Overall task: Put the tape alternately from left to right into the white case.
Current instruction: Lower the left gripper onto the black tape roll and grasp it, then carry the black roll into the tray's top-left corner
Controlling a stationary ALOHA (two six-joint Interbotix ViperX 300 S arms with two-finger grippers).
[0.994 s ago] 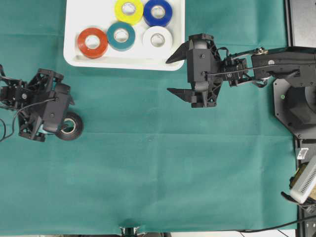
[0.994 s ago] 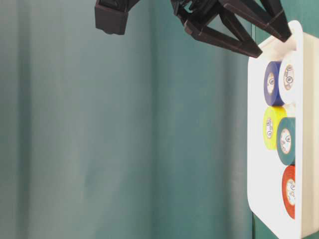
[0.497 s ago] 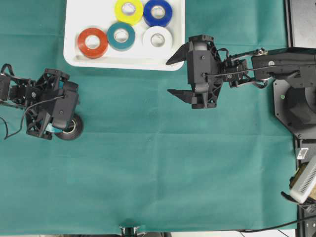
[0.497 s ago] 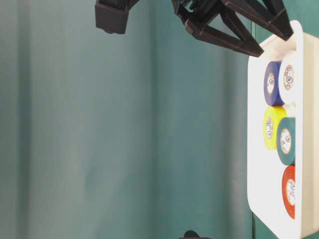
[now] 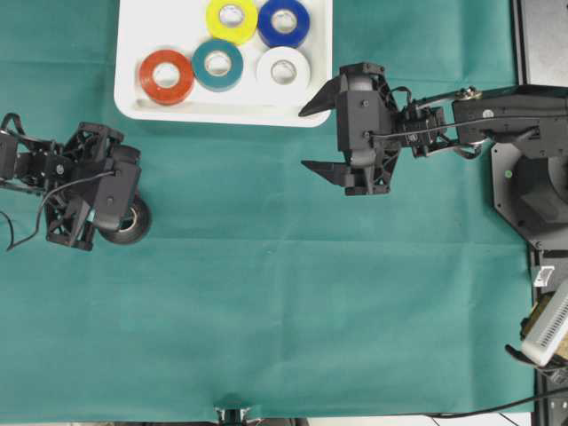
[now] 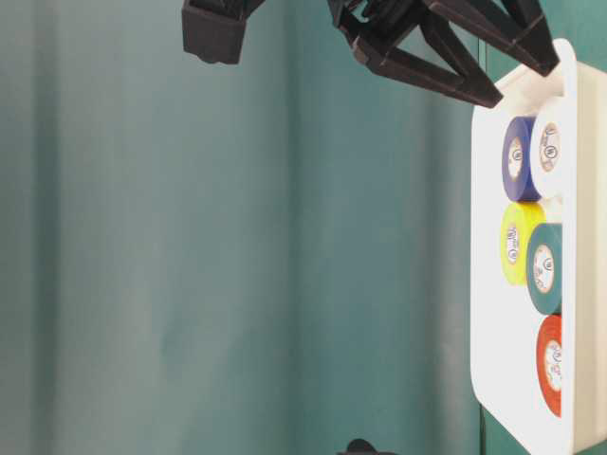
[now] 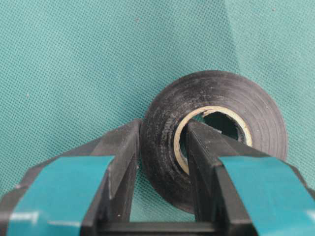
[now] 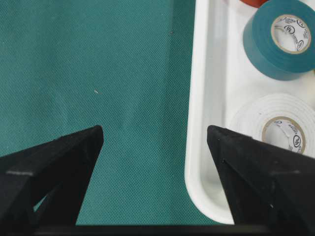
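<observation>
A black tape roll [image 5: 134, 223] lies on the green cloth at the left. My left gripper [image 5: 117, 218] is shut on its wall. In the left wrist view one finger [image 7: 123, 152] presses the outside of the black roll [image 7: 216, 91] and the other sits inside the pale core. The white case [image 5: 222, 115] at the top holds red [image 5: 166, 76], teal [image 5: 217, 64], yellow [image 5: 232, 19], blue [image 5: 284, 21] and white [image 5: 283, 70] rolls. My right gripper [image 5: 303, 138] hangs open and holds nothing beside the case's right corner [image 8: 197, 98].
The right arm's base [image 5: 532, 177] and a dark panel [image 5: 541, 35] stand at the right edge. The green cloth [image 5: 284, 311] ends near the table's front edge. The table-level view shows the case with the rolls in it.
My left gripper moved over the black roll and closed on its wall; the roll shifted slightly. The right arm has stayed still.
</observation>
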